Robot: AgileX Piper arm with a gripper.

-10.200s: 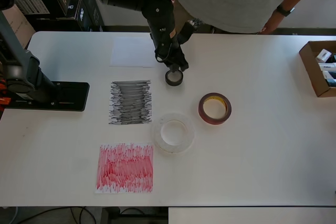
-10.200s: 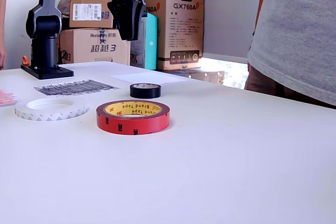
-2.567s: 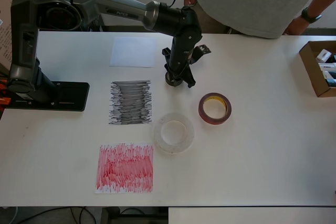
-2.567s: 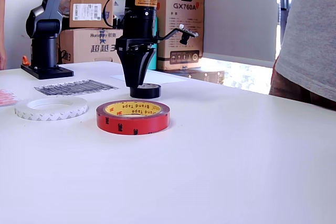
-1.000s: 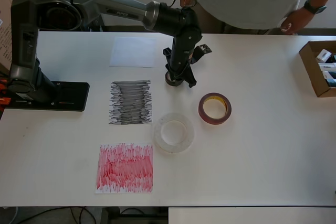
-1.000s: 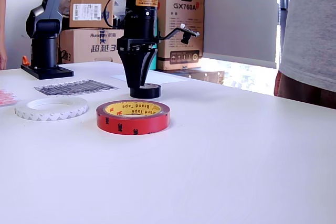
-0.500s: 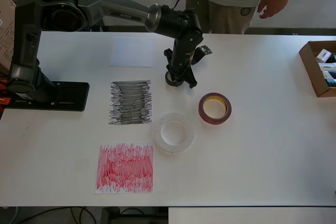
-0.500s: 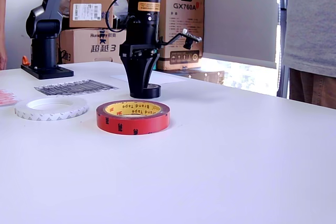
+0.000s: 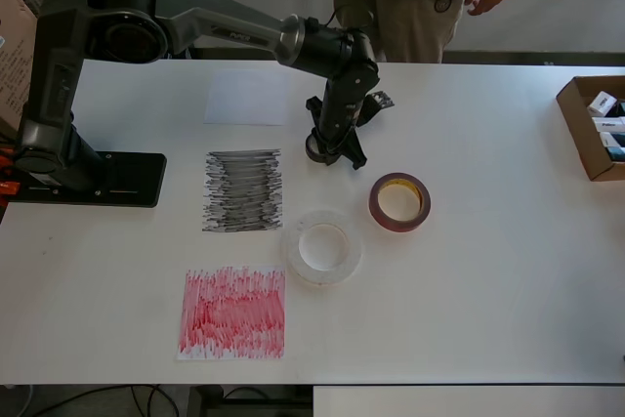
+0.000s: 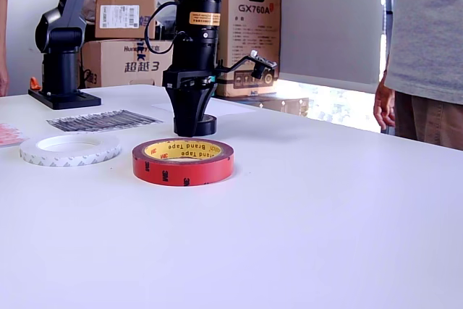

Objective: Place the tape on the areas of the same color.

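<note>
My gripper [image 10: 189,127] sits down over the black tape [image 10: 205,125]; jaw width I cannot tell. A shallow pinch could drop it before the black patch [image 9: 242,190] at 8 o'clock.

The arm reaches over the table, its end effector [image 10: 189,127] pointing straight down, tips low.

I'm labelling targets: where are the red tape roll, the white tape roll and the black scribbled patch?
red tape roll [image 9: 377,209]: overhead view, left rim.
white tape roll [image 9: 296,258]: overhead view, left rim.
black scribbled patch [image 9: 242,190]: overhead view, centre.
</note>
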